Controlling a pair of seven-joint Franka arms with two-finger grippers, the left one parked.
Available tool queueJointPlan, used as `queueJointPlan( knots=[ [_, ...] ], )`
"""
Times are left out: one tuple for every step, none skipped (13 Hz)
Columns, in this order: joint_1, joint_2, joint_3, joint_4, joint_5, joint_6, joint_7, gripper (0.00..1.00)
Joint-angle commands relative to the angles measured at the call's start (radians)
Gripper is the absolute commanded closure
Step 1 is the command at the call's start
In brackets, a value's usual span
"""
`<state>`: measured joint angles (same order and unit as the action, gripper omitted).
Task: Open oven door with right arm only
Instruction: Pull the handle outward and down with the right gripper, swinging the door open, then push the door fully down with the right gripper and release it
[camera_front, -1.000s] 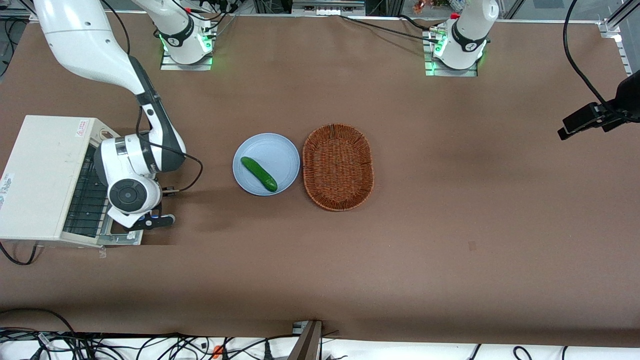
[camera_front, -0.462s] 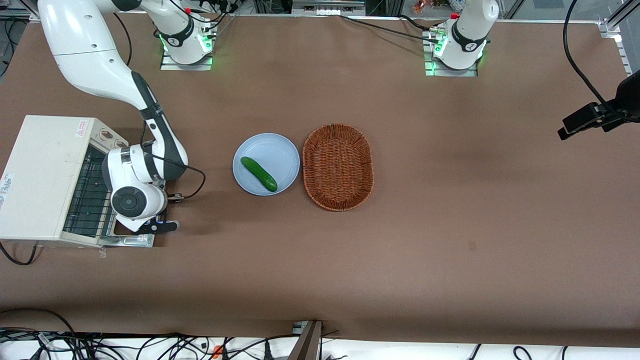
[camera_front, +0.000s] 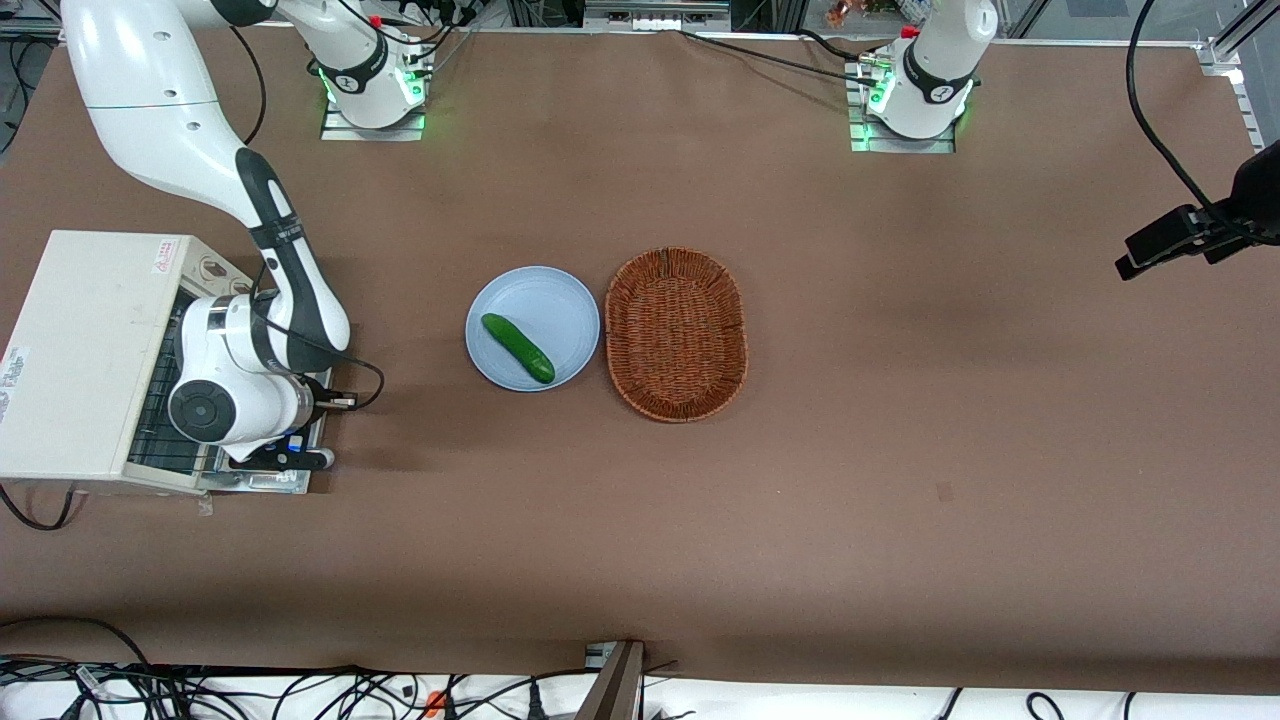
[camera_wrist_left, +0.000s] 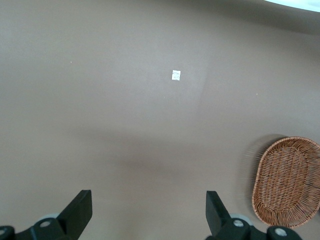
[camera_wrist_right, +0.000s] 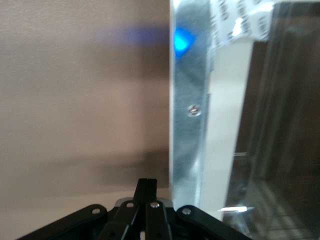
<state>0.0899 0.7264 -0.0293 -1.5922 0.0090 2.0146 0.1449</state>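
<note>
The cream-white oven (camera_front: 85, 350) stands at the working arm's end of the table, its wire rack (camera_front: 160, 405) showing in the open mouth. The oven door (camera_front: 265, 480) lies flat on the table in front of it, shiny metal frame up. In the right wrist view the frame (camera_wrist_right: 187, 100) and dark glass (camera_wrist_right: 285, 125) show close up. The right arm (camera_front: 240, 390) hangs over the door. My gripper (camera_front: 292, 457) is just above the door's outer edge, shut on nothing; its fingertips (camera_wrist_right: 147, 187) are pressed together beside the frame.
A blue plate (camera_front: 575, 300) with a green cucumber (camera_front: 517, 347) sits mid-table, with a wicker basket (camera_front: 676, 333) beside it, also in the left wrist view (camera_wrist_left: 286, 181). A black gripper hangs at the parked arm's end.
The door has dropped from part-open to flat on the table. The right arm's gripper then moved lower, over the door.
</note>
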Motion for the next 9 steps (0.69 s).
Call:
queueJointPlan(
  knots=[
    [0.002,-0.001,0.003,0.059,0.130,-0.097,0.002,1.00],
    [0.001,-0.001,0.002,0.096,0.164,-0.147,0.002,1.00],
    [-0.002,-0.002,0.000,0.127,0.164,-0.186,-0.013,1.00],
    [-0.006,-0.007,0.000,0.165,0.151,-0.215,-0.025,1.00],
    [-0.007,-0.016,-0.004,0.205,0.137,-0.247,-0.074,1.00],
    [-0.010,-0.036,-0.007,0.227,0.131,-0.278,-0.130,1.00],
    [-0.013,-0.069,-0.009,0.231,0.128,-0.293,-0.155,1.00],
    [-0.015,-0.115,-0.020,0.230,0.118,-0.297,-0.174,1.00],
    [-0.015,-0.155,-0.029,0.228,0.109,-0.339,-0.176,1.00]
  ],
)
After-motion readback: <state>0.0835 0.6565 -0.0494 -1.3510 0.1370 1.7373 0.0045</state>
